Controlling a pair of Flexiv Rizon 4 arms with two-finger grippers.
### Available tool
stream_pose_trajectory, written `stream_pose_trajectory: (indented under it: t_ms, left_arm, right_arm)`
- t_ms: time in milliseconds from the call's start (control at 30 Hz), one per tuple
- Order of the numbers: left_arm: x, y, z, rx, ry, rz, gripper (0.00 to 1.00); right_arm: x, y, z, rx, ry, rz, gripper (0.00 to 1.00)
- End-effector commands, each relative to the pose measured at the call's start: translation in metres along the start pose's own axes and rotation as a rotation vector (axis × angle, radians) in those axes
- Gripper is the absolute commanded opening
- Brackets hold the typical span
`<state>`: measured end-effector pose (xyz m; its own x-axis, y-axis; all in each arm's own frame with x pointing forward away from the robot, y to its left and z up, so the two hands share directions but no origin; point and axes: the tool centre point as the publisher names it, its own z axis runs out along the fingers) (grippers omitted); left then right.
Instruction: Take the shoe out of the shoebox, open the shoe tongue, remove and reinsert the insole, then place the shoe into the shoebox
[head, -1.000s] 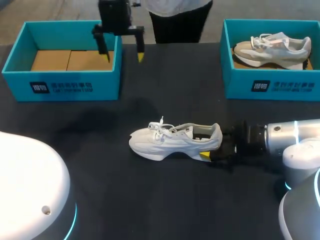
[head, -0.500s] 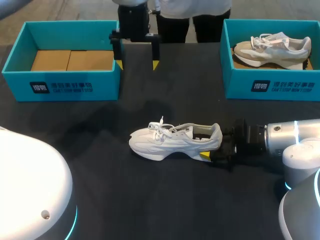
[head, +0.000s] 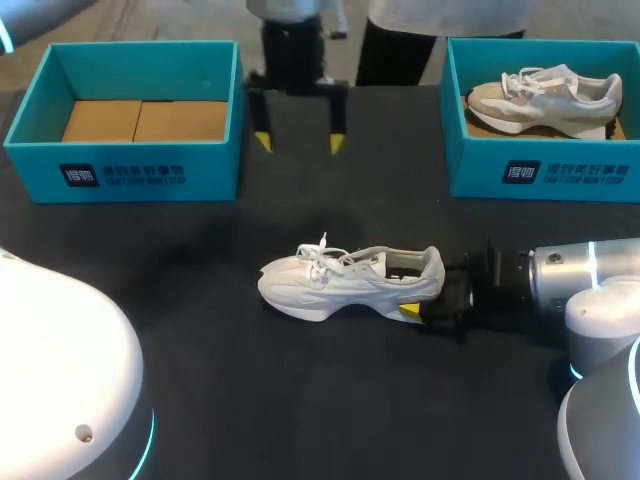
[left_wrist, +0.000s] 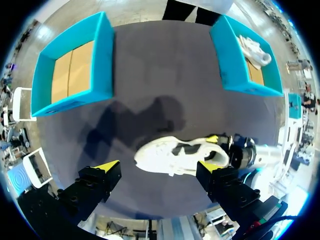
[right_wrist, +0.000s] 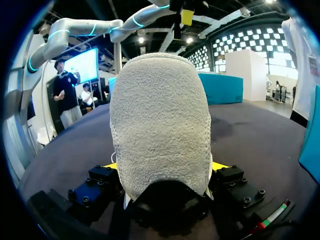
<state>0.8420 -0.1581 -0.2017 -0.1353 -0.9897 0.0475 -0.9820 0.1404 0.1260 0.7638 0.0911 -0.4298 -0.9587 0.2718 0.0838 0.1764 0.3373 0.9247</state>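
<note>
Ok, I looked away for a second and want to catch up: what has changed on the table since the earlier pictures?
The left gripper, open and empty, moved from over the empty teal shoebox's right wall toward the table's middle, nearer the white mesh sneaker. The right gripper stayed shut on that sneaker's heel; sneaker and shoebox stayed put.
</note>
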Motion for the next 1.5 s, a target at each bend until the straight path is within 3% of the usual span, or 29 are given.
stream_pose_trajectory:
  t_ms: [33, 233, 567, 933, 1500]
  left_arm:
    - [0.035, 0.011, 0.010, 0.004, -0.033, 0.040, 1.00]
    - [0.066, 0.024, 0.034, -0.032, -0.074, 0.120, 1.00]
    - [0.091, 0.037, 0.077, -0.074, -0.164, 0.188, 1.00]
    - [0.097, 0.049, 0.112, -0.117, -0.238, 0.212, 1.00]
    - [0.090, 0.051, 0.147, -0.142, -0.338, 0.195, 1.00]
  right_arm:
    - [0.000, -0.001, 0.002, 0.004, -0.001, 0.001, 0.00]
    - [0.000, -0.001, 0.002, 0.004, -0.001, 0.001, 0.00]
    - [0.000, -0.001, 0.002, 0.004, -0.001, 0.001, 0.00]
    - [0.000, -0.001, 0.002, 0.004, -0.001, 0.001, 0.00]
    - [0.000, -0.001, 0.002, 0.004, -0.001, 0.001, 0.00]
